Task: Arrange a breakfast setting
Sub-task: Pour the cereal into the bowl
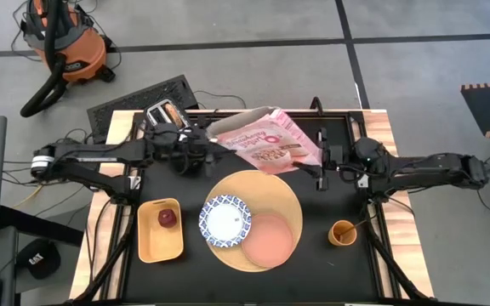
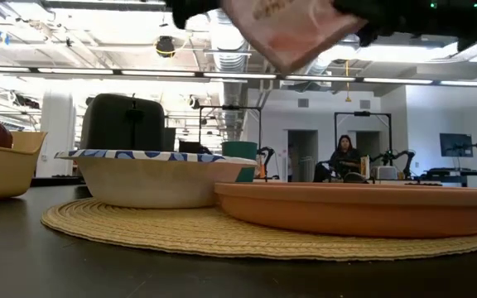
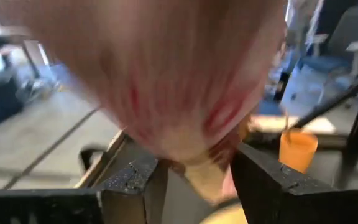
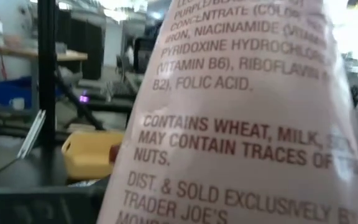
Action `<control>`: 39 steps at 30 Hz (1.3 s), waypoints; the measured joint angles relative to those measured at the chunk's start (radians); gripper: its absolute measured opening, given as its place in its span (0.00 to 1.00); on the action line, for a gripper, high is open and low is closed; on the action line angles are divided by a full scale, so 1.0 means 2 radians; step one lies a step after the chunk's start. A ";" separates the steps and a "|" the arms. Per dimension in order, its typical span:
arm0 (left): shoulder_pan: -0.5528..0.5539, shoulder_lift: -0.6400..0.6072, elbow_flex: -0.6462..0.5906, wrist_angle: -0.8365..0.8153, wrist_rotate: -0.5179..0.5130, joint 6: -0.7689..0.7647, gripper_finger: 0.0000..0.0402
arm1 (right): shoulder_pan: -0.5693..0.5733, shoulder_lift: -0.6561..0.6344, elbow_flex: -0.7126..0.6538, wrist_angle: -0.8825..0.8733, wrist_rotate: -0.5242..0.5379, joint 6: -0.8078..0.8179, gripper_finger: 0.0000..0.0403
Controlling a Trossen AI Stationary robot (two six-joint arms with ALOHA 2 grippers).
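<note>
A pink printed bag point(image 1: 266, 140) hangs in the air between my two grippers, above the far edge of the round tan board point(image 1: 289, 197). My left gripper point(image 1: 204, 149) is shut on its left end and my right gripper point(image 1: 316, 164) on its right end. The blue-and-white bowl point(image 1: 225, 218) and pink plate point(image 1: 270, 239) rest on the board. The dark red apple point(image 1: 168, 218) lies in the yellow tray point(image 1: 151, 246). The orange cup point(image 1: 343, 232) holds the gold spoon point(image 1: 362, 224). The bagel point(image 1: 171, 110) sticks out of the toaster point(image 1: 162, 119). My left gripper pinches the bag's bunched end point(image 3: 194, 163) between its two fingers point(image 3: 143, 180), coming level from the table's left. The bag is lifted clear of the table. My right gripper meets the bag's right edge point(image 1: 309, 157) from the table's right. The bag itself fills its wrist view and hides the contact.
The toaster stands at the far left, behind my left arm. The yellow tray lies left of the board and the cup right of it. In the low view the bag point(image 2: 288, 29) hangs well above the bowl point(image 2: 151, 174) and plate point(image 2: 354, 207). A person sits far behind the table.
</note>
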 joint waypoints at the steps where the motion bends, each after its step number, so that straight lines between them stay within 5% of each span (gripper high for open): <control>1: -0.005 -0.010 0.000 -0.023 -0.010 -0.003 0.38 | 0.001 -0.009 0.000 -0.018 0.002 0.002 0.50; 11: -0.100 -0.078 -0.001 -0.198 -0.169 -0.063 0.37 | 0.015 -0.071 0.000 -0.160 0.003 0.019 0.50; 26: -0.285 -0.138 -0.093 -0.181 -0.356 -0.165 0.37 | 0.100 -0.059 0.060 -0.316 0.043 0.064 0.50; 39: -0.359 -0.152 -0.093 -0.205 -0.390 -0.204 0.37 | 0.158 0.066 0.239 -0.478 0.080 0.082 0.50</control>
